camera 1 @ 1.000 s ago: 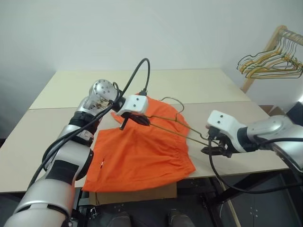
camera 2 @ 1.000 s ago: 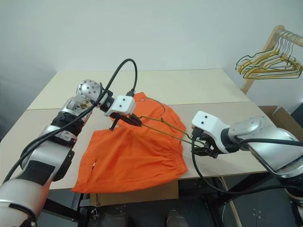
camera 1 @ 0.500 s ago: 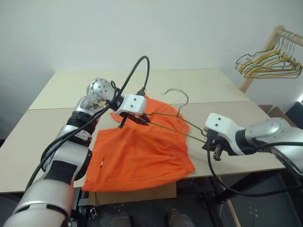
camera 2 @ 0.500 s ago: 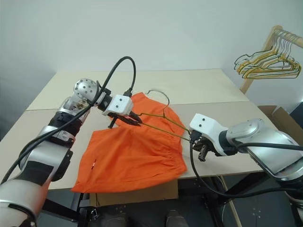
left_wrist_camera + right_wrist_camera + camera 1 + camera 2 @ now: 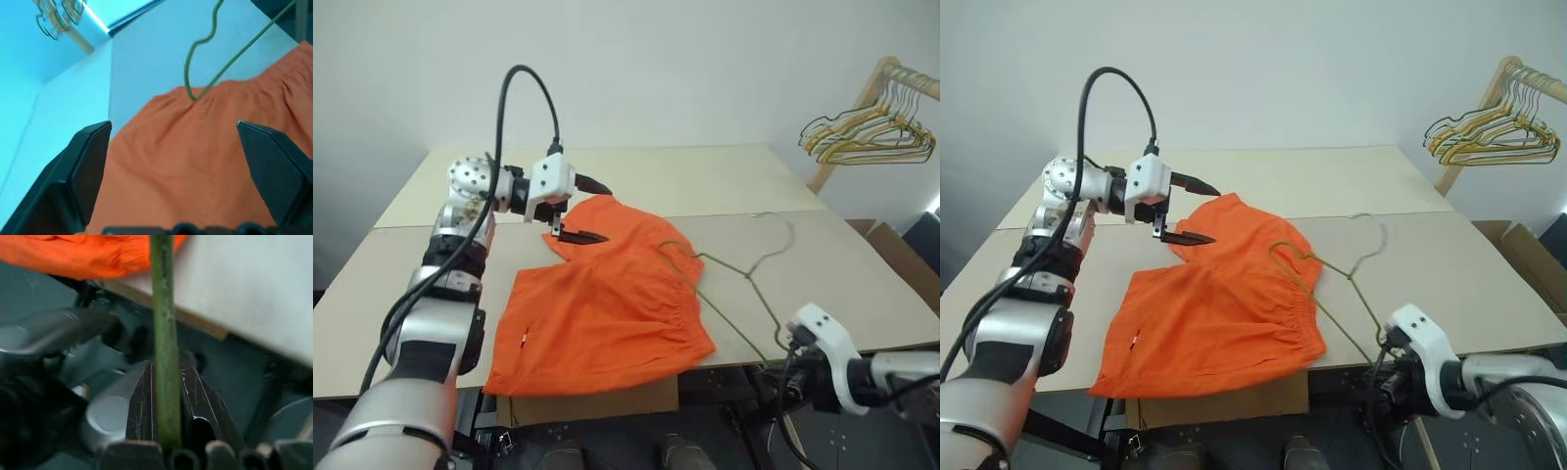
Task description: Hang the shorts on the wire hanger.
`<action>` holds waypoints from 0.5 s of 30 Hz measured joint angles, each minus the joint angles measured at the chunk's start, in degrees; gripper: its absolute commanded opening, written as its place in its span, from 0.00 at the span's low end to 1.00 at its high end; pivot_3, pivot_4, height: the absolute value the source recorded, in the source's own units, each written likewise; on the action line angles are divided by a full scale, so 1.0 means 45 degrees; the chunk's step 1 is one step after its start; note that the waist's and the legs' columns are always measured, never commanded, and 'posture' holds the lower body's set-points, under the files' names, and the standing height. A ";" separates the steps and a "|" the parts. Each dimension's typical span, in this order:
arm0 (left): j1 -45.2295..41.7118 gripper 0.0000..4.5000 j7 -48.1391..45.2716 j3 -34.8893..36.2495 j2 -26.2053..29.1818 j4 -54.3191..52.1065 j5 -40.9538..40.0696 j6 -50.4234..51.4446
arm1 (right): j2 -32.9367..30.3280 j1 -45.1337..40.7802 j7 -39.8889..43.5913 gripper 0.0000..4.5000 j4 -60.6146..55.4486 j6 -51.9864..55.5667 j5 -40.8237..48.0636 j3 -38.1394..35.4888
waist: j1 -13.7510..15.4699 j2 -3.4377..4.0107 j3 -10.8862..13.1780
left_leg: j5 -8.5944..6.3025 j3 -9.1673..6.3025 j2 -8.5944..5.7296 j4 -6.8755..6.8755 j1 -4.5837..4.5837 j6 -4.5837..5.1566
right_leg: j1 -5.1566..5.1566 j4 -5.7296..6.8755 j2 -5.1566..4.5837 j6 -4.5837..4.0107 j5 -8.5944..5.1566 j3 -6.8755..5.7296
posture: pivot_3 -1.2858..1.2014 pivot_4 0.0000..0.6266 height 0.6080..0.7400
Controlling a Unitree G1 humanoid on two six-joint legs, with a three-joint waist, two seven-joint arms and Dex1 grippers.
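Orange shorts (image 5: 607, 313) flat on table (image 5: 822, 255), wire hanger (image 5: 744, 279) partly over waistband. R gripper (image 5: 166, 396) clamps hanger wire at table edge; L gripper (image 5: 576, 208) wide apart, above shorts, empty.

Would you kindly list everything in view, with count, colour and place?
shorts: one, orange, flat at the table's near edge.
hanger: one, dull grey-green wire, one end on top of the shorts, hook on the bare table, lower end in the right gripper.
table: one, beige.
spare hangers: a bunch, gold and dark, on a wooden rack at far right.
cardboard: one piece, brown, below the table edge.
left gripper: open, above the shorts.
right gripper: shut on the hanger, below the table edge.
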 measured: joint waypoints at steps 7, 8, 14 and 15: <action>0.2577 0.99 -0.0056 -0.0047 0.0277 -0.4836 -0.1346 0.2429 | -0.0667 0.0391 -0.0781 0.00 0.3917 0.0132 0.3001 -0.0177 | 0.0016 0.0000 0.0001 | -0.0002 0.0001 0.0002 -0.0018 0.0085 0.0001 | 0.0098 -0.0032 -0.0002 -0.0056 -0.0038 -0.0004 | 0.54 0.00 1.00; 0.2780 0.99 0.0000 -0.0046 0.0365 -0.5354 -0.1531 0.2769 | -0.0815 0.0429 -0.0966 0.00 0.4281 0.0133 0.3309 0.0092 | 0.0018 0.0000 0.0001 | -0.0003 0.0000 0.0002 -0.0024 0.0090 0.0001 | 0.0099 -0.0033 -0.0002 -0.0055 -0.0039 -0.0002 | 0.54 0.00 1.00; 0.3623 0.99 0.0024 -0.0046 0.0876 -0.6692 -0.2122 0.4001 | -0.1250 0.0456 -0.1871 0.00 0.5485 0.0133 0.4923 0.1005 | 0.0041 0.0002 0.0000 | -0.0002 -0.0002 -0.0001 -0.0033 0.0095 0.0002 | 0.0102 -0.0038 0.0000 -0.0052 -0.0041 -0.0002 | 0.54 0.00 1.00; 0.3660 0.99 0.0016 -0.0044 0.0952 -0.6816 -0.2171 0.4102 | -0.1318 0.0436 -0.1990 0.00 0.5626 0.0133 0.5109 0.1040 | 0.0047 0.0002 0.0000 | -0.0002 -0.0001 -0.0001 -0.0033 0.0094 0.0002 | 0.0103 -0.0045 0.0000 -0.0053 -0.0042 -0.0002 | 0.55 0.00 1.00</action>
